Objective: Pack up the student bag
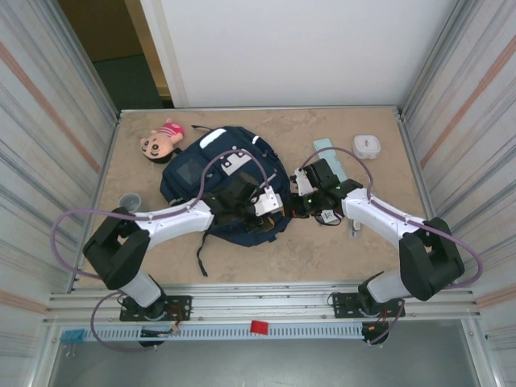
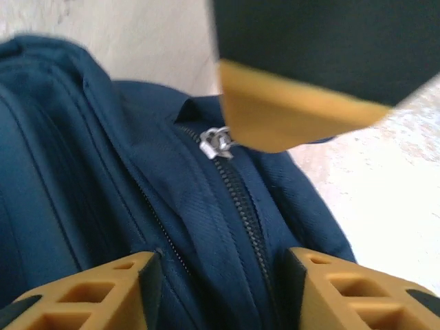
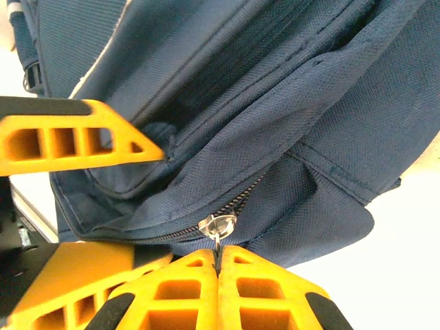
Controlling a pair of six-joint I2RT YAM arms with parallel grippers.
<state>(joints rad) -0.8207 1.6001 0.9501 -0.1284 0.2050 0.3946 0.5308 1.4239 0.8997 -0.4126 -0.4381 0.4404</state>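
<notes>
The student bag (image 1: 189,173) lies flat on the table (image 1: 322,250), left of the middle, with its straps trailing toward the near edge. Nothing can be seen going into it. In the left wrist view the zip teeth on the camera's side of the slider (image 2: 218,141) are meshed, and no open mouth shows.

The loose items sit outside the bag:
- A plush doll in a pink top touches its far-left corner.
- A small grey cup (image 1: 129,200) stands to its left.
- A pale green flat piece (image 1: 329,157) lies to the right.
- A white lidded container (image 1: 367,146) lies further right and far.

The packing therefore looks barely started. The job in hand seems to be working the zip, with loading and closing all left to do.

The right gripper (image 3: 218,256) is at the bag's right edge. Its jaws are closed tight on the metal zipper pull (image 3: 217,223), whose ring stands just clear of the fingertips.

The left gripper (image 2: 220,265) comes in across the bag from the left. Its jaws are partly apart and straddle a ridge of navy fabric and the zip line. One of its fingers (image 3: 75,141) touches the cloth with its tip in the right wrist view. I cannot tell whether it pinches the fabric or only brackets it.
</notes>
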